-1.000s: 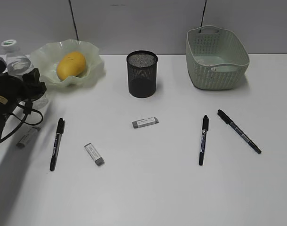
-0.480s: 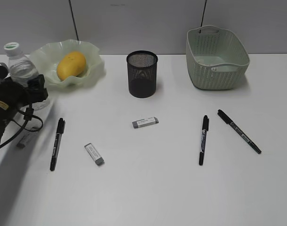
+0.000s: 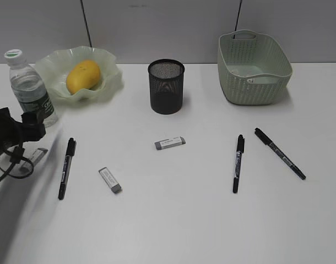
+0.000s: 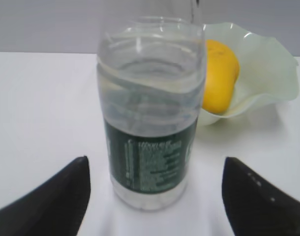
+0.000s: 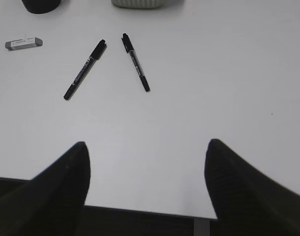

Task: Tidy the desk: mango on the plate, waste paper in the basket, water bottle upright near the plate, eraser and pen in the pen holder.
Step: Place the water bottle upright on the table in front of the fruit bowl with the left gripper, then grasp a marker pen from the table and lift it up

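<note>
You are seeing the water bottle point(image 4: 151, 115) standing upright just beside the plate point(image 4: 260, 64) where the mango point(image 4: 219, 73) is sitting, while your left gripper point(image 4: 155, 196) is hanging released, jaws spread either side and apparently not touching it.

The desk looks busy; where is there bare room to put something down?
The desk's whole near strip, below the erasers and pens, is bare. So is the patch between the pen holder and the basket. The left end is crowded: water bottle, plate, left hand.
</note>
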